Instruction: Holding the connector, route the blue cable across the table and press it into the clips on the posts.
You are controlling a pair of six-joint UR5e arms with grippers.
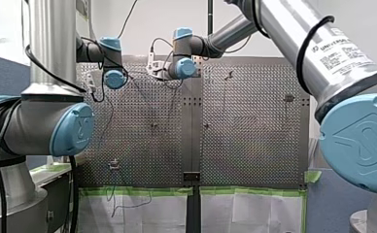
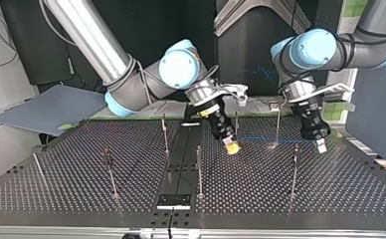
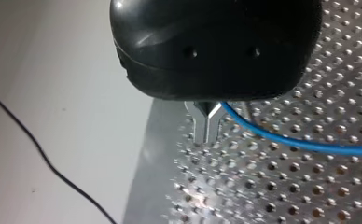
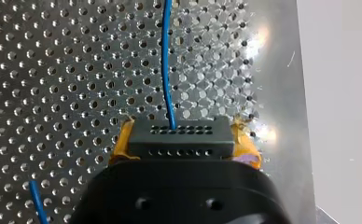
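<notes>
My right gripper clamps the one black connector, with a yellow pad pressed to each of its ends. The single blue cable leaves the connector's face and runs out over the perforated table. My left gripper has its two metal fingers drawn to a slit, and the cable is caught at their root. Across the table, seven thin posts stand upright. Their clips are too small to make out.

Silver-tubed arms carry light-blue joint caps and black cables; my right gripper has yellow-padded fingers.
</notes>
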